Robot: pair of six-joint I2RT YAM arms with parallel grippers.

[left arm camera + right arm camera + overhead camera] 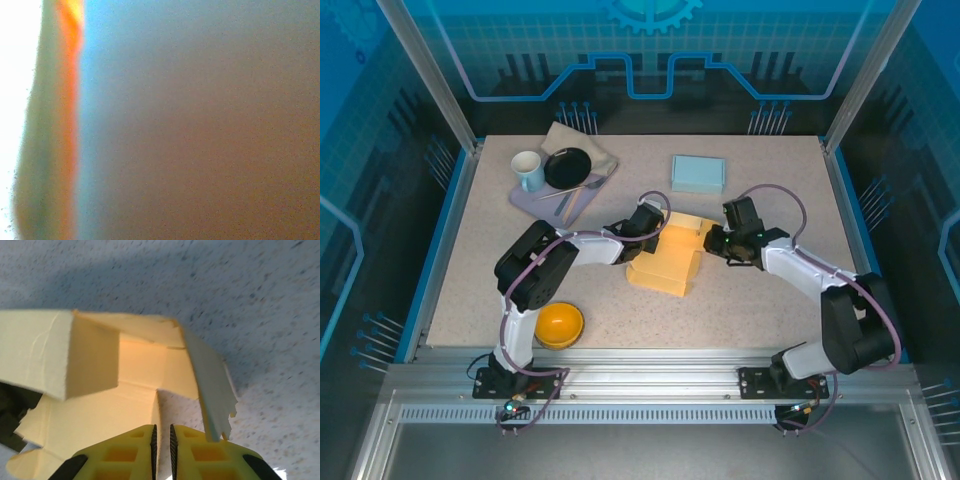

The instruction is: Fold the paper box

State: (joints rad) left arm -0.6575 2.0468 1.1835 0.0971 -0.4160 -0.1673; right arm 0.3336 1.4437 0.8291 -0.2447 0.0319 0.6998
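The right gripper (pixel 161 430) is seen with its yellow fingers set almost together, at the near edge of the paper box (pixel 100 365). The half-folded box is laid at the middle of the table (pixel 760 310), between both grippers. The left gripper (pixel 648 222) is closed at the box's left edge; whether paper is pinched cannot be told

- Left wrist view is blurred: orange, blue and brown smears, nothing recognisable.
- The right fingers (pixel 125 456) are cut off by the bottom edge.
- The box (pixel 95 410) runs past the left edge.
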